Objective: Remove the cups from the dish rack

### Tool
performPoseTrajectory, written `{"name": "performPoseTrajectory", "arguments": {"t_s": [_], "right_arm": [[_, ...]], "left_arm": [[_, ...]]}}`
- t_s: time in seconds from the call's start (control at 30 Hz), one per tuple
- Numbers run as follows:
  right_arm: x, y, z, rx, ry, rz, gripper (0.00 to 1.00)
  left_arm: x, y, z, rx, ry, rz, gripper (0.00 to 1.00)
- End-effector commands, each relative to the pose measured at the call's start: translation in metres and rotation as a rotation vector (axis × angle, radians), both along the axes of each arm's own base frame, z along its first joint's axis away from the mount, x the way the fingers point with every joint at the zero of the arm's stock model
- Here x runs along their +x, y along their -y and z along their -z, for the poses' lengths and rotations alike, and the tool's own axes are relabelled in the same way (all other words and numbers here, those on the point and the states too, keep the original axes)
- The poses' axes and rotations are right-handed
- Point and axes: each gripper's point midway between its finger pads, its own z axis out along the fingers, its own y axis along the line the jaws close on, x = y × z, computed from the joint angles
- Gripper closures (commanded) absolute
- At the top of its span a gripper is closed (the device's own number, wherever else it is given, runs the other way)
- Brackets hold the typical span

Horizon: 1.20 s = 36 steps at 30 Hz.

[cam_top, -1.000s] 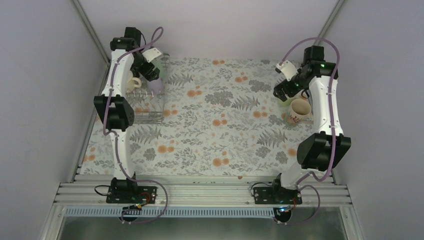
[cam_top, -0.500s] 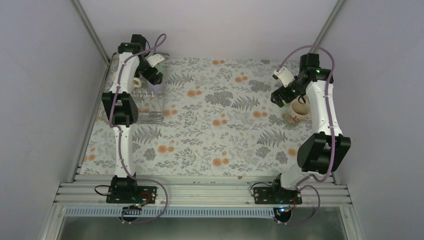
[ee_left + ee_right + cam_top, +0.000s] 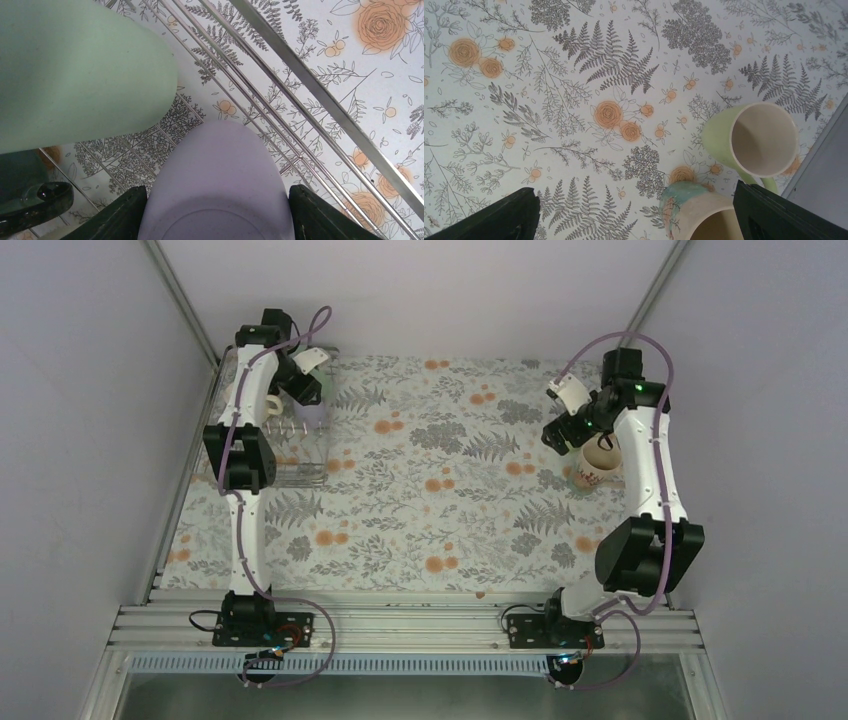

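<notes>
The dish rack (image 3: 300,468) stands at the table's far left, its wire rail (image 3: 320,100) crossing the left wrist view. My left gripper (image 3: 217,194) reaches down into the rack, and its two fingers press the sides of the upside-down lilac tumbler (image 3: 217,165). A mint-green tumbler (image 3: 75,70) stands right beside it, and a dark mug (image 3: 30,200) shows at the lower left. A cream mug (image 3: 268,405) sits in the rack under the arm. My right gripper (image 3: 636,192) hangs open over the cloth, next to the pale yellow-green cup (image 3: 724,135) and the beige patterned mug (image 3: 694,210).
A floral cloth (image 3: 440,490) covers the table. Both unloaded cups stand near the right edge, close to the grey side wall (image 3: 824,170). Upright prongs (image 3: 295,430) rise from the rack's middle.
My left arm came down over the lilac tumbler and its jaws have drawn in against it. My right gripper shifted slightly near the two cups on the right, still open.
</notes>
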Motion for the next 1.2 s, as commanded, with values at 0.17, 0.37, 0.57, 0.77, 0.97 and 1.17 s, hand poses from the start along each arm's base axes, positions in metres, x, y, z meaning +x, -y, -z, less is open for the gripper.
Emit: {"name": "performPoseTrajectory", "arguments": {"t_s": [0.17, 0.37, 0.57, 0.77, 0.97, 1.17], "right_arm": [[-0.005, -0.014, -0.040, 0.046, 0.096, -0.037, 0.00], [-0.008, -0.047, -0.071, 0.191, 0.120, -0.134, 0.00], [-0.008, -0.094, -0.102, 0.393, 0.135, -0.261, 0.00], [-0.014, -0.134, -0.136, 0.631, 0.152, -0.419, 0.00], [0.000, -0.153, -0.135, 0.873, 0.074, -0.511, 0.00], [0.027, -0.159, -0.116, 1.043, -0.039, -0.496, 0.00]], "left_arm": [[-0.003, 0.003, -0.040, -0.016, 0.069, -0.001, 0.40], [-0.014, 0.014, -0.105, -0.024, 0.197, 0.008, 0.40], [-0.041, 0.053, -0.174, -0.068, 0.326, 0.059, 0.40], [-0.076, 0.128, -0.226, -0.171, 0.434, 0.183, 0.39], [-0.116, 0.210, -0.264, -0.287, 0.508, 0.334, 0.38], [-0.146, 0.266, -0.273, -0.306, 0.544, 0.449, 0.35]]}}
